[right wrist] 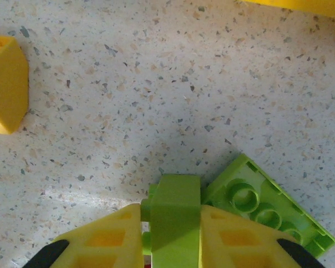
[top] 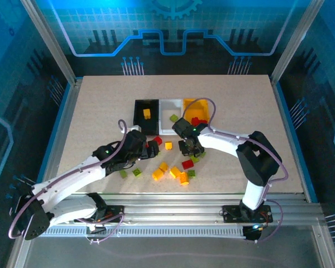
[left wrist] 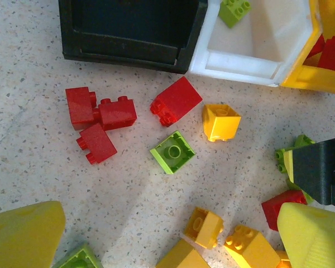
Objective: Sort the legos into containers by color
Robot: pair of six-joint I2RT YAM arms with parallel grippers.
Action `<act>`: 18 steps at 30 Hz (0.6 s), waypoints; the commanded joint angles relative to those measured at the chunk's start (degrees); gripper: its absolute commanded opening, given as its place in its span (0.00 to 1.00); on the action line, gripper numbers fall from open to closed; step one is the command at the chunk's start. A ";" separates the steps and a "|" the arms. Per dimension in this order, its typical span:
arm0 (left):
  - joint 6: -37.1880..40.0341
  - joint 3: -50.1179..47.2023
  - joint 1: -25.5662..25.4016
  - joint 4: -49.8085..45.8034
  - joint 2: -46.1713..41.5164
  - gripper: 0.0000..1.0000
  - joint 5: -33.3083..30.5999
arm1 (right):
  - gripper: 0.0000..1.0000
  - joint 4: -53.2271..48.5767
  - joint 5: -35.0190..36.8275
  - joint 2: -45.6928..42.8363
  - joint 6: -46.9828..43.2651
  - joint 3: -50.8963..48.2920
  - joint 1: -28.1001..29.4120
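From above, the right gripper sits low on the speckled table, with the row of three joined plastic bins, black, white and yellow, just beyond it. The left gripper hovers beside it over scattered small plastic bricks. In the left wrist view its yellow fingers stand wide apart with nothing between them, and a light-green square brick lies ahead. In the right wrist view the fingers are clamped on a small light-green plastic brick, and a flat green studded brick lies just to its right.
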 commanded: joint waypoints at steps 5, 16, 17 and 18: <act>-1.58 -1.44 0.88 -3.13 -3.04 0.99 -3.82 | 0.20 -1.26 0.31 -8.10 -1.37 1.96 0.82; -3.27 -3.56 1.62 -4.38 -5.69 0.99 -4.59 | 0.21 -2.33 -3.10 1.18 -6.06 23.58 -1.35; -3.19 -3.64 1.70 -4.64 -5.86 0.99 -4.49 | 0.21 -2.35 -3.11 3.56 -6.05 25.96 -1.92; -3.22 -3.60 1.71 -4.96 -6.12 0.99 -4.50 | 0.21 -2.34 -3.33 5.98 -6.20 28.56 -2.41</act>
